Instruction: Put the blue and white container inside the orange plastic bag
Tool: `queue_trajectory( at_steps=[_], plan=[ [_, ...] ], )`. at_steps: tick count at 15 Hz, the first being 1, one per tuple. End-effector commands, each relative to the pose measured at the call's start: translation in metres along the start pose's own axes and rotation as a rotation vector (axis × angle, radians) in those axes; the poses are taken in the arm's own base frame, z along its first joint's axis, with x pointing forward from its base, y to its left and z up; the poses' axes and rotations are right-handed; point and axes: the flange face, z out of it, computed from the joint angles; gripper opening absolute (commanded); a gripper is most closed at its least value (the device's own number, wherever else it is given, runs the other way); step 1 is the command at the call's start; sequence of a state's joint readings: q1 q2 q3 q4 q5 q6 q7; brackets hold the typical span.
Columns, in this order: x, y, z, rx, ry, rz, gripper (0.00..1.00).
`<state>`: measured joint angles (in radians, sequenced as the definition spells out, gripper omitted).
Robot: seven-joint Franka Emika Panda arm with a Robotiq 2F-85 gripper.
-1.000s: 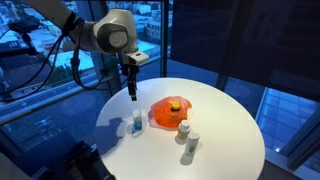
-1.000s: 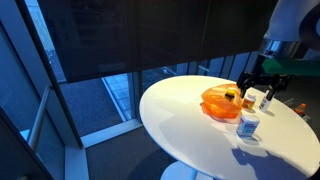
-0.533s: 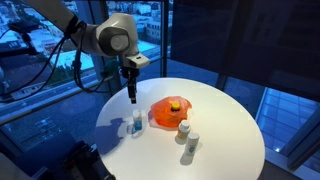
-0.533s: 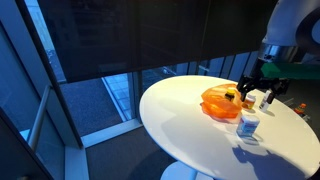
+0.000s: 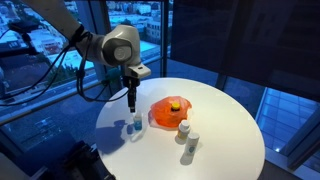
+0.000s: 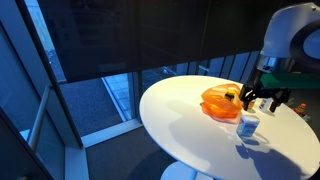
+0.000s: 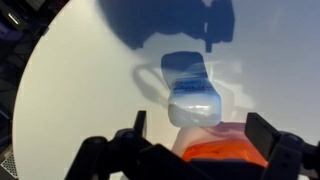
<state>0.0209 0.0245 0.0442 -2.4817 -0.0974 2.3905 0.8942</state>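
Note:
The blue and white container (image 5: 136, 125) stands upright on the round white table (image 5: 220, 130); it shows in both exterior views (image 6: 248, 125) and from above in the wrist view (image 7: 192, 92). The orange plastic bag (image 5: 173, 110) lies beside it with a yellow item inside, seen also in an exterior view (image 6: 218, 102) and at the lower edge of the wrist view (image 7: 222, 152). My gripper (image 5: 131, 105) hangs just above the container, open and empty, fingers wide apart in the wrist view (image 7: 200, 135).
Two small white bottles (image 5: 186, 137) stand near the bag on the table, also visible in an exterior view (image 6: 268, 98). Large windows surround the table (image 6: 190, 130).
The gripper has come down and moved toward the blue and white container. The objects on the table have not moved.

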Motion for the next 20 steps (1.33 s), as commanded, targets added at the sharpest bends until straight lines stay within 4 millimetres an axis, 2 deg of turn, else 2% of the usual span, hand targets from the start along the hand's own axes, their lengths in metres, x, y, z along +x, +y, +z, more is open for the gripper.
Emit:
queue_trajectory(
  at_steps=[1,10,20],
  plan=[
    [0.000,0.006,0.016,0.020,0.042,-0.039,1.00],
    [-0.003,0.001,0.040,0.129,0.116,-0.127,1.00],
    [0.003,0.005,0.058,0.108,0.091,-0.155,1.00]
  ],
)
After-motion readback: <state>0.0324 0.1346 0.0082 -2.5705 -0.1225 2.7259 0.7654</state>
